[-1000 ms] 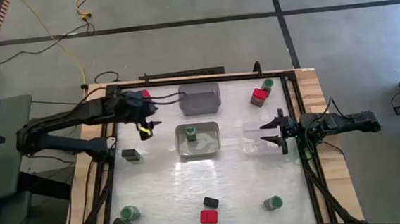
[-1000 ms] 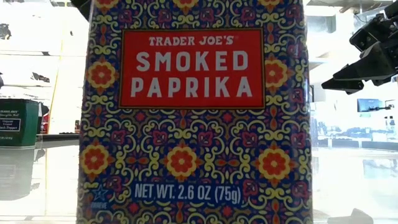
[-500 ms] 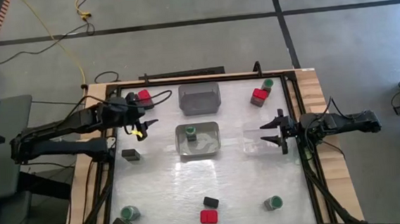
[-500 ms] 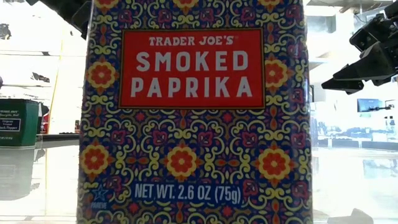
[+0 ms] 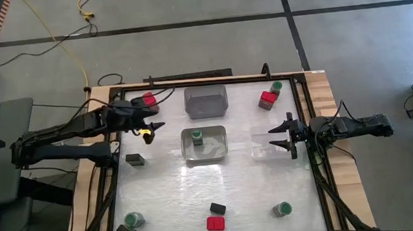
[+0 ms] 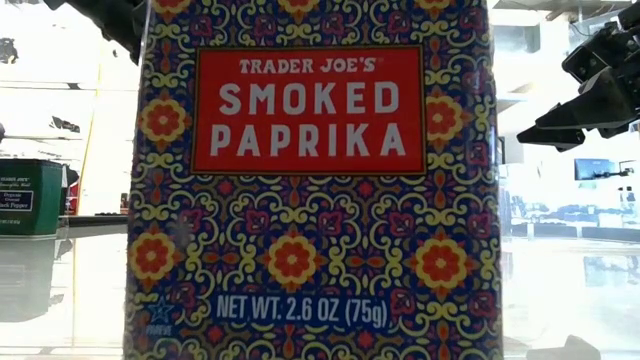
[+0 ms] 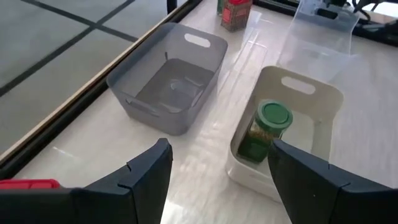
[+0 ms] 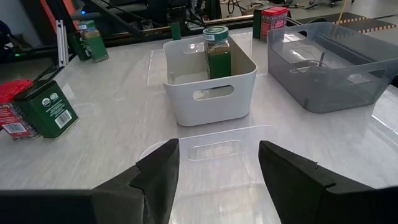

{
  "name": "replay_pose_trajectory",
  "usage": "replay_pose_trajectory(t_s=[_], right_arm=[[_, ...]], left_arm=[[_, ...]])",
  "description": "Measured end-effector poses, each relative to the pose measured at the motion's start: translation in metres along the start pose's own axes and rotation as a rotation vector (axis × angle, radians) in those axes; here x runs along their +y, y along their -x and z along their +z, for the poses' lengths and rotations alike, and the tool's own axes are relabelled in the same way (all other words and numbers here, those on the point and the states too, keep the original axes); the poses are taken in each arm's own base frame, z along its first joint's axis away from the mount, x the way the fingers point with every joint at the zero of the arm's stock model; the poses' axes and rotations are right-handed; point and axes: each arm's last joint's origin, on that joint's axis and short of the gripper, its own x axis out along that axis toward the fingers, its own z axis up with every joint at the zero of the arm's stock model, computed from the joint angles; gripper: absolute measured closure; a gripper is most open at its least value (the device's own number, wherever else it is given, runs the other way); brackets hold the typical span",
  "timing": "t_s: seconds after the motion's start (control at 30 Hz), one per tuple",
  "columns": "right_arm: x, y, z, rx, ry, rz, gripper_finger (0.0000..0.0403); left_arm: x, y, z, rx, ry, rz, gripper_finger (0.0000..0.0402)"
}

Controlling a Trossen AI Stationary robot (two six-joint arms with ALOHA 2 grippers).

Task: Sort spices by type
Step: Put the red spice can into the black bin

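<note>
Since a second ago my left arm has hardly moved, only turning its gripper; my right arm has not moved.

From above, my left gripper [image 5: 151, 126] hangs with its fingers apart and empty, near a red-topped tin [image 5: 148, 100] at the far left. My right gripper [image 5: 279, 137] waits, fingers spread, over the clear bin [image 5: 261, 142] at the right. One green-lidded jar [image 5: 197, 136] stands upright in the white bin [image 5: 219, 133] at the centre; the grey bin [image 5: 206, 108] sits behind it. A red-topped tin and a green-lidded jar [image 5: 275, 87] stand together far right. A dark tin [image 5: 134, 160] stands upright at the left. Along the near edge are jars, dark tins and another red-topped tin [image 5: 215, 222].

At table level, the smoked paprika tin [image 6: 310, 180] fills the frame, upright, long axis vertical, label facing the camera.

Through my left wrist, my open fingers [image 7: 146, 171] frame the white bin [image 7: 323, 99] with its upright jar [image 7: 264, 130], beside the grey bin [image 7: 134, 78].

Through my right wrist, my fingers [image 8: 158, 171] stand apart above the clear bin [image 8: 211, 152]; beyond it the white bin [image 8: 211, 99] holds the jar [image 8: 217, 53].
</note>
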Motion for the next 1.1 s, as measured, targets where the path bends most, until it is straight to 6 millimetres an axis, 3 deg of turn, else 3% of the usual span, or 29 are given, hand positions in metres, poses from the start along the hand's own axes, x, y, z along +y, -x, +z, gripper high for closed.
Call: replay_pose_trajectory(t_s=[0.7,1.0,1.1], right_arm=[[0.0,0.0,0.0,0.0,0.0,0.0,0.0154],[0.0,0.0,0.0,0.0,0.0,0.0,0.0154],[0.0,0.0,0.0,0.0,0.0,0.0,0.0154]], left_arm=[[-0.003,-0.034,-0.003,0.091,0.013,0.049,0.015],[-0.003,-0.034,-0.002,0.088,0.014,0.05,0.015],[-0.003,-0.034,-0.003,0.089,0.117,0.047,0.015]])
